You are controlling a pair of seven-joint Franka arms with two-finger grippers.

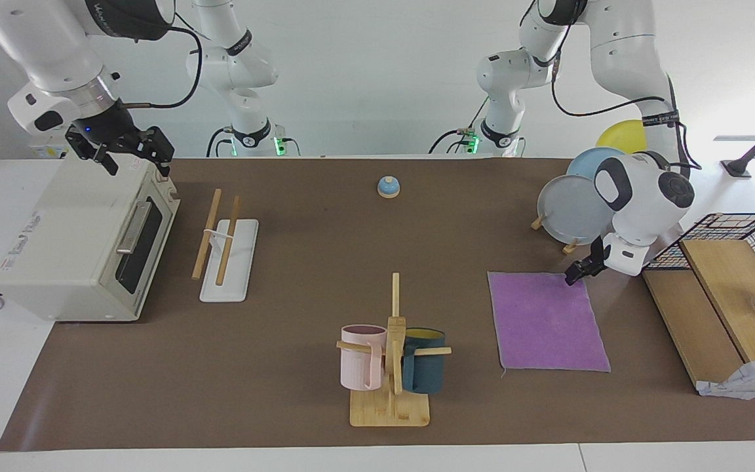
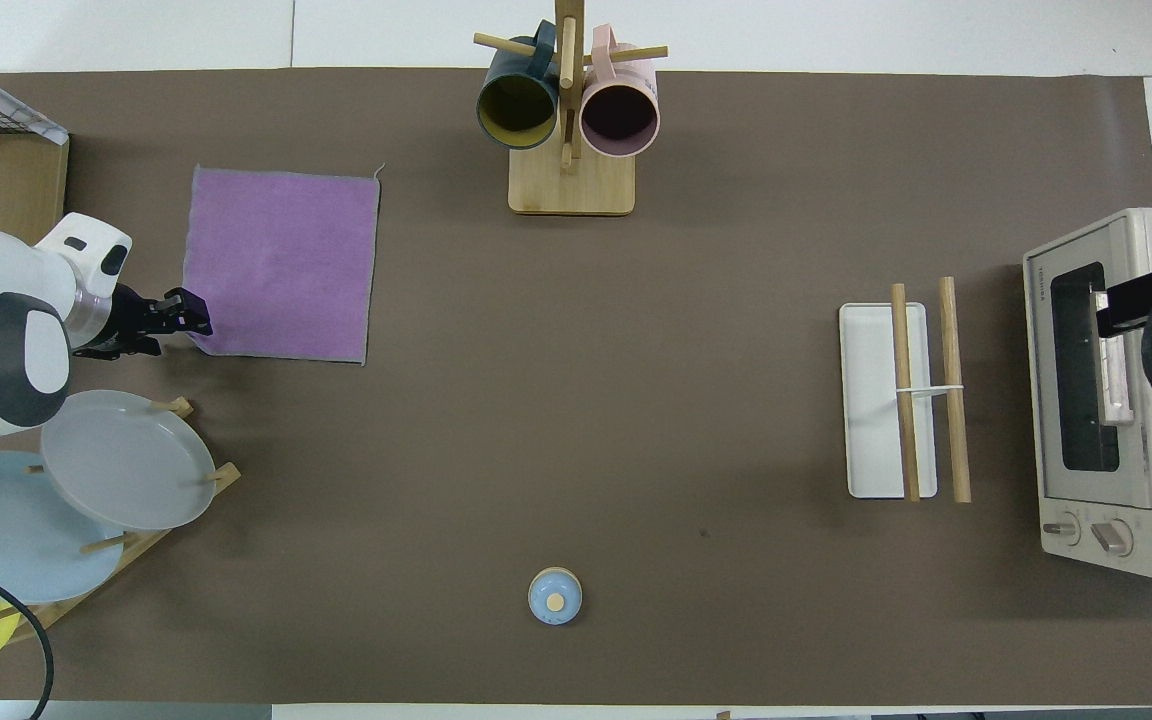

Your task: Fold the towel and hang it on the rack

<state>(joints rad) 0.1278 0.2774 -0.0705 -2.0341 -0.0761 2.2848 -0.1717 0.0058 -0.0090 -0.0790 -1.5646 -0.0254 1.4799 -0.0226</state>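
Note:
The towel [image 1: 548, 321] lies flat and unfolded on the brown mat, purple face up, toward the left arm's end of the table; it also shows in the overhead view [image 2: 281, 262]. My left gripper [image 1: 577, 274] is low at the towel's corner nearest the robots, also seen in the overhead view [image 2: 191, 315]. The rack [image 1: 228, 252], a white base with two light-wood rods, stands toward the right arm's end, beside the toaster oven; it also shows in the overhead view [image 2: 876, 400]. My right gripper [image 1: 135, 154] waits open and empty above the toaster oven.
A white toaster oven [image 1: 82, 242] stands at the right arm's end. A mug tree [image 1: 390, 354] with pink and dark blue mugs stands farther from the robots than the towel. A plate stand [image 1: 574, 210], a blue bell [image 1: 388, 187] and a wooden box [image 1: 712, 295] are also here.

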